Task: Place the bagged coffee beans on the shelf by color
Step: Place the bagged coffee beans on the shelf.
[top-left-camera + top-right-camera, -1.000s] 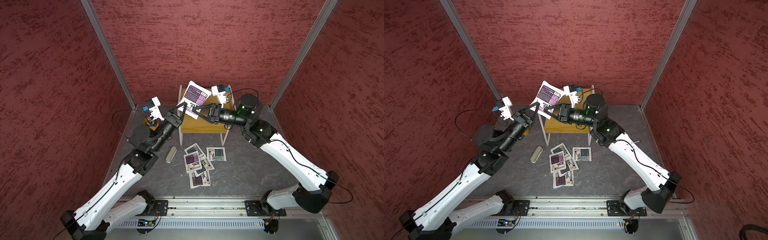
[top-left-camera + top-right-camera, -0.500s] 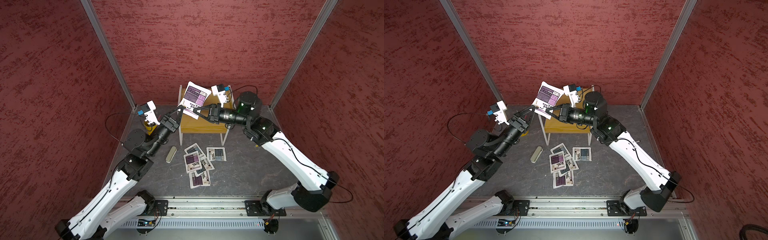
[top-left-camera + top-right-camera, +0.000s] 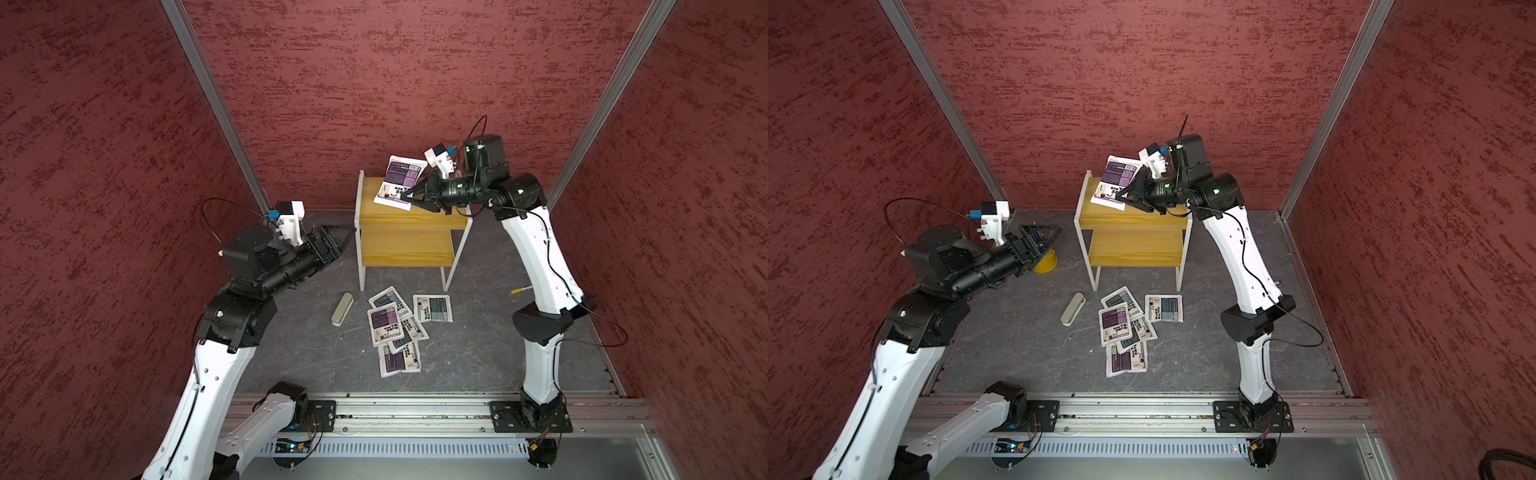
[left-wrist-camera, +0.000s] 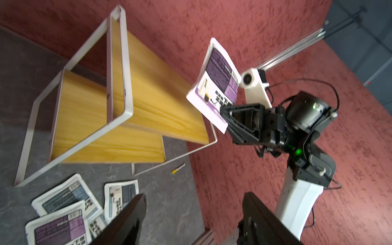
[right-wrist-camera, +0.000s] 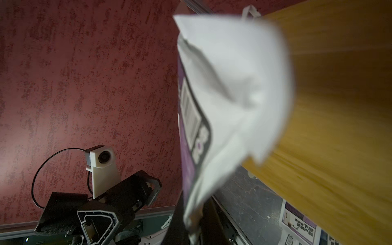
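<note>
red walls (image 3: pixel 374 83) | purple pouch (image 3: pixel 401 178) upright over shelf (image 3: pixel 407 216), right fingers (image 4: pixel 241 106) pinching | left fingers (image 4: pixel 127 216) spread

White arm links (image 3: pixel 208 382), black joints (image 3: pixel 237 320)

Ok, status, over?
Right gripper shut on purple bag, held over shelf. Left gripper open, empty, beside shelf. Five bags on floor. Nothing blocking top board.

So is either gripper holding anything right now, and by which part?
The right gripper pinches a purple-label coffee bag near a corner of its lower edge, above the shelf. The left gripper is open and empty.
</note>
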Controlling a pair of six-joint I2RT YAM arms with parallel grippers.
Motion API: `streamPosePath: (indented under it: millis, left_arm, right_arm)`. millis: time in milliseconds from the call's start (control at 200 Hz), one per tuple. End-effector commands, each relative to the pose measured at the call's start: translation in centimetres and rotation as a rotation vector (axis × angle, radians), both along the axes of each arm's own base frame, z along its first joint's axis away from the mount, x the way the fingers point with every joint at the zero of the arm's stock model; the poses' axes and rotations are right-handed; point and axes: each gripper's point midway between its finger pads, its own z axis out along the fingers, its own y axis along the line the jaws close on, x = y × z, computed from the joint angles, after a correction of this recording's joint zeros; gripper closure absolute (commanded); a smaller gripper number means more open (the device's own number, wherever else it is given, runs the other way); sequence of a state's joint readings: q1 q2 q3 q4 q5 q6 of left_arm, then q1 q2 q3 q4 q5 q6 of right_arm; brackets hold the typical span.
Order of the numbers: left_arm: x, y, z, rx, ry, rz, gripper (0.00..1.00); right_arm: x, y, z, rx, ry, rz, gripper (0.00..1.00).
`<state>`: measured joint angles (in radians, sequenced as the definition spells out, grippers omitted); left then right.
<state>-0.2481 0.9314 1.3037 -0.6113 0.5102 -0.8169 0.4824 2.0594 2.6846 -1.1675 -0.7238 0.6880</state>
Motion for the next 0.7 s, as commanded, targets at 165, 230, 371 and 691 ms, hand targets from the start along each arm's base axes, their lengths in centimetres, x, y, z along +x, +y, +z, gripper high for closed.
streamPosePath:
  millis: [165,230,371,691]
  left_arm:
    - [-2.6,-0.9,-3.5,0.013,0.117,-0.165,0.21]
    - [-2.6,-0.5,-3.6,0.009,0.119,-0.159,0.21]
    - [-2.4,0.4,-4.0,-0.013,0.135,-0.151,0.21]
    - [-2.1,1.3,-4.9,-0.025,0.152,-0.142,0.21]
  right_arm:
    - [1.4,0.9,-3.0,0.018,0.109,0.061,0.98]
    - [2.0,1.2,-3.4,0.029,0.12,0.065,0.98]
    - [3.2,1.9,-4.6,0.042,0.144,0.072,0.98]
    - [4.9,3.4,-5.6,0.101,0.17,0.099,0.97]
